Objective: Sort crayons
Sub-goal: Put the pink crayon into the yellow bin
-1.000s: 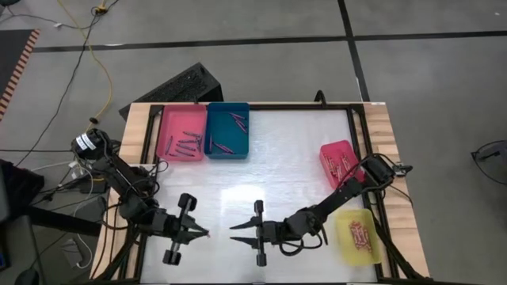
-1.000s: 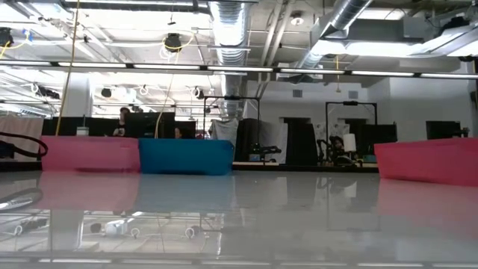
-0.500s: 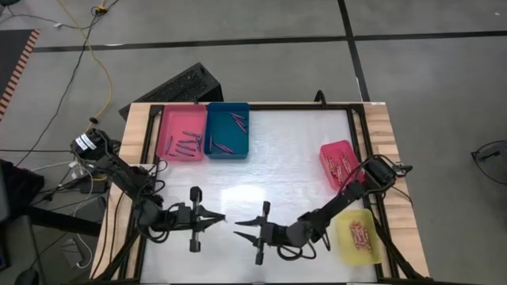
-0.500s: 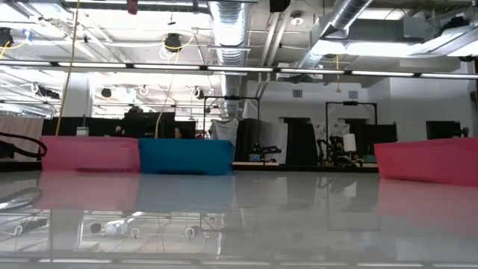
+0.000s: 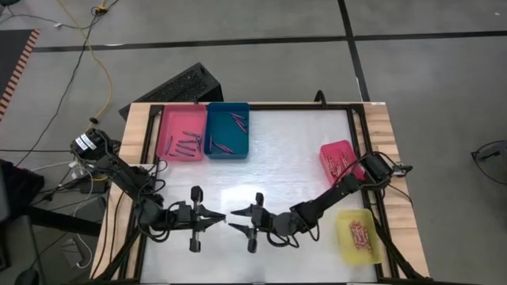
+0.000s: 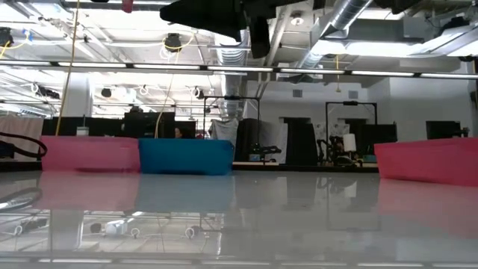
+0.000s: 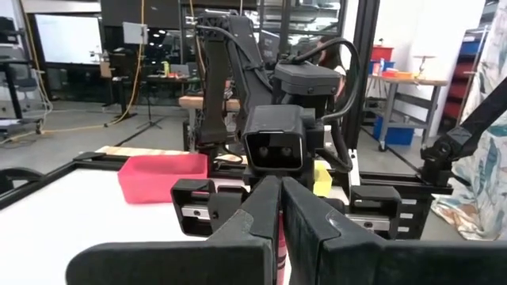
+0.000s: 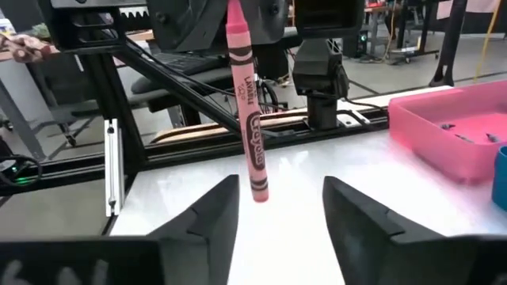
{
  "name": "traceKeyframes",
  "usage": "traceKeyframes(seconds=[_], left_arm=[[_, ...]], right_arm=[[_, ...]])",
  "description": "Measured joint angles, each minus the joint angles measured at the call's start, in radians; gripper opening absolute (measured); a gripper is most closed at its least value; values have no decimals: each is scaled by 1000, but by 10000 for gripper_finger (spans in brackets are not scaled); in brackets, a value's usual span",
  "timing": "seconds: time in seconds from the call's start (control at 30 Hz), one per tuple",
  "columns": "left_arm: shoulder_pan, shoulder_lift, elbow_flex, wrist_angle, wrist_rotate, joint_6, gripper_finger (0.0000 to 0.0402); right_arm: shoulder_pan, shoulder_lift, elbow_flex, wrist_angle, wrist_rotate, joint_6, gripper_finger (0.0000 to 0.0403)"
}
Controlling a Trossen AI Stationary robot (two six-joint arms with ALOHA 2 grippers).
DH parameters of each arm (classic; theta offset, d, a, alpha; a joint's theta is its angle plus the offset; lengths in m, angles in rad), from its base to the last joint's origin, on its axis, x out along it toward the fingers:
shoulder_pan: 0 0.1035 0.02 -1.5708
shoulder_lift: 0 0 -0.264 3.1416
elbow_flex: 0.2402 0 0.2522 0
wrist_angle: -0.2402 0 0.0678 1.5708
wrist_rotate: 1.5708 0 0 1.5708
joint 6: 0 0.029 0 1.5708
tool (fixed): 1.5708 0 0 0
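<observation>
My left gripper (image 5: 224, 216) is near the table's front middle, shut on a pink crayon (image 8: 247, 103) with a paper wrapper. In the left wrist view the crayon shows as a pink strip (image 7: 279, 237) between the shut fingers. My right gripper (image 5: 231, 221) faces it from the table's right, open and empty. In the right wrist view its two fingers (image 8: 214, 214) stand on either side of the crayon's lower end, short of it. More crayons lie in the pink tray (image 5: 181, 133), blue tray (image 5: 228, 131), red tray (image 5: 342, 162) and yellow tray (image 5: 358, 236). My left gripper pinches the pink crayon by its upper end (image 8: 235, 16) between its two fingers. The fingers lie level, coming from the table's left, across the crayon. The crayon hangs upright below them, and its lower end (image 8: 259, 190) is clear of the table.
The pink and blue trays stand side by side at the table's far left. The red tray and the yellow tray stand along the right edge. A dark frame (image 5: 360, 119) runs along the table's sides. The white middle of the table (image 5: 285, 158) is bare.
My left gripper has gone toward the table's right and a little toward the far edge, and has swung to point straight toward the table's right. It has stayed shut on the crayon. My right gripper has gone toward the left gripper, a little toward the far edge, and now faces the crayon.
</observation>
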Motion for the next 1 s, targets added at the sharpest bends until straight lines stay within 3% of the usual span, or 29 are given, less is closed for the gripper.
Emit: traceKeyframes(seconds=[0.17, 0.37, 0.53, 0.8, 0.9, 1.0], left_arm=[[0, 0, 0, 0, 0, -1, 0], [0, 0, 0, 0, 0, 2, 0], [1, 0, 0, 0, 0, 2, 0], [7, 0, 0, 0, -1, 1, 0], [7, 0, 0, 0, -1, 1, 0], [7, 0, 0, 0, -2, 1, 0]], right_arm=[[0, 0, 0, 2, -2, -5, 217], [2, 0, 0, 7, -8, -5, 226], [-24, 0, 30, 9, -88, -10, 226], [-52, 0, 153, -186, -111, -57, 224], [-52, 0, 174, -250, -111, -58, 197], [-49, 1, 177, -260, -110, -57, 123]])
